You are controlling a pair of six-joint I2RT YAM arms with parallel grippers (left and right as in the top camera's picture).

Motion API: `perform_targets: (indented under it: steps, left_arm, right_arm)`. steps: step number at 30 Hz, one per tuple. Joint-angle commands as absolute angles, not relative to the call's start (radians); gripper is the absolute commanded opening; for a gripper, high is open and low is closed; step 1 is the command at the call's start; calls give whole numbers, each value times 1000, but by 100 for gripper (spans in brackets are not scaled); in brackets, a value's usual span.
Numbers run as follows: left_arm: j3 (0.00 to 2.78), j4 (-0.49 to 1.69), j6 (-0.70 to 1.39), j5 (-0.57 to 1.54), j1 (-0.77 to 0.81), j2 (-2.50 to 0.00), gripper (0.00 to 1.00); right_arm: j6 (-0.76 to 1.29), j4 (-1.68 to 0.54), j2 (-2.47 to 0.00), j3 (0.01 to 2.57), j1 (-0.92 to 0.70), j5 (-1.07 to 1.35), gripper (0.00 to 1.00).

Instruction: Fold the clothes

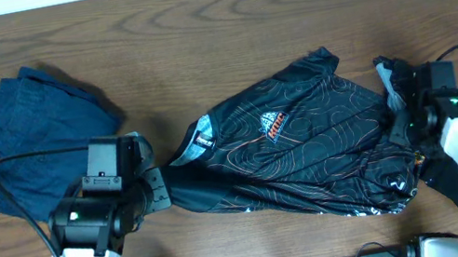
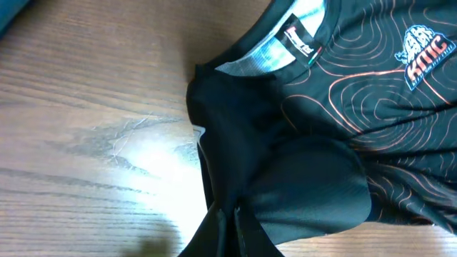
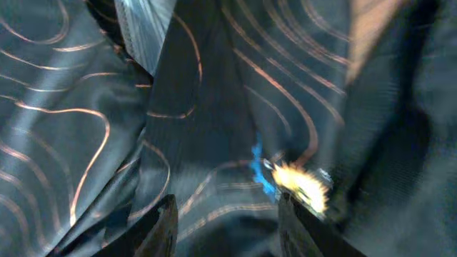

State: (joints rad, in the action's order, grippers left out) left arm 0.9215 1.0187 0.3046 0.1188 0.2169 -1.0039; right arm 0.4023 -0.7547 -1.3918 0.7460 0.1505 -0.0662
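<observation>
Black jersey [image 1: 308, 148] lies bunched midway across the table [image 1: 195, 40], its right end buried under the right gripper [image 3: 227, 213] whose jaws sit parted over the cloth, left gripper [image 1: 162, 186] is clamped on its sleeve fold, and the orange chest logo [image 2: 423, 56] is clear enough to read.

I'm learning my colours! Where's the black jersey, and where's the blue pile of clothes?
black jersey [image 1: 307, 154]: overhead view, on its body, below the logo.
blue pile of clothes [image 1: 15, 138]: overhead view, middle of the pile.
</observation>
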Motion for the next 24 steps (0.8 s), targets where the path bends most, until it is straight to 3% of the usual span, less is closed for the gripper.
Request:
perform_targets:
  steps: [1,3,4,6,12,20,24]
  left_arm:
    - [920,1012,355,96,212,-1026,6]
    - [920,1004,366,96,212,-1040,6]
    - [920,1001,366,96,212,-1047,6]
    - [920,997,369,96,212,-1055,6]
    - [922,933,361,96,212,-1051,6]
    - [951,740,281,15,211,-1015,6]
    - [952,760,282,-51,201,-975,6]
  right_arm:
    - [405,-724,-1454,730,139,-15,44]
    - [382,-699,-1491,730,129,-2,40]
    - [376,-687,-1507,730,123,-2,30]
    - [377,-673,-1525,730,120,-3,1]
    - [392,-689,-1501,795,122,20,1]
    - [373,-788,-1439,1224,130,24,1]
    - [373,-929,-1434,1399,150,-129,1]
